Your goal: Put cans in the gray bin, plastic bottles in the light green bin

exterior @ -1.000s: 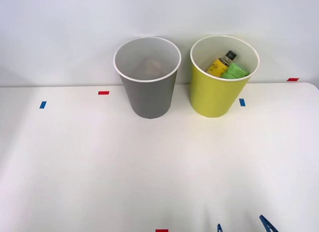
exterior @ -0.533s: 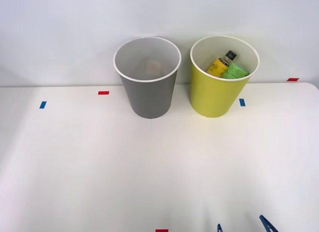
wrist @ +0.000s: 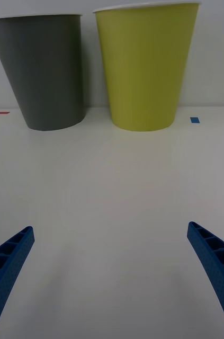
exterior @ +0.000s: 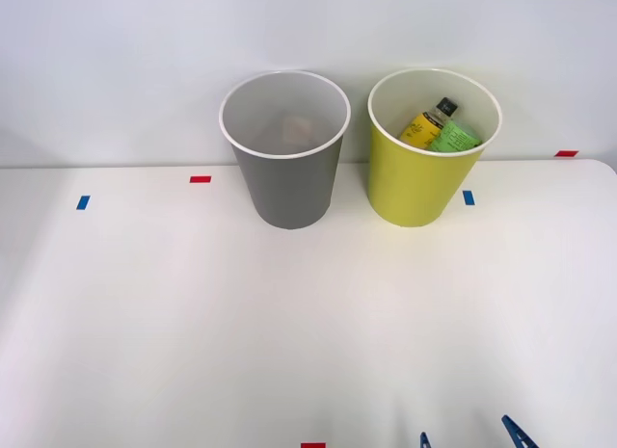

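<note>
**Sort looks finished — park the arm, don't reach**

Right pincer point(wrist: 112, 275) is spread wide and carrying nothing. In the wrist view I see one blue ribbed finger point(wrist: 6, 265) at each lower corner with bare surface point(wrist: 112, 185) between them. In the front view the fingertips poke in at the near edge, well apart from both bins.

Where things sit:
- Gray bin point(exterior: 284, 149) stands upright at the back, left of the light green bin point(exterior: 429, 149). The two are near each other, not touching.
- Plastic bottles are in the light green bin: the yellow-labelled one with the dark cap point(exterior: 427, 122) leans against the inner wall, and the green-labelled one point(exterior: 453, 137) is just beside it.
- In the gray bin I make out a pale pinkish shape at the bottom point(exterior: 294, 128). My read is that's the can; too faint to be sure.
- I see nothing loose on the surface, just small red and blue tape marks.

My judgement: nothing left to pick, so the step in hand is retreat and hold. To do it well:
- Keep the pincer low and near, away from the bins. They're tall and tapered, narrow at the base, so a nudge at the rim would likely tip them.
- No sweeping moves forward.
- Confirm the gray bin's contents from a better angle before calling it done.
</note>
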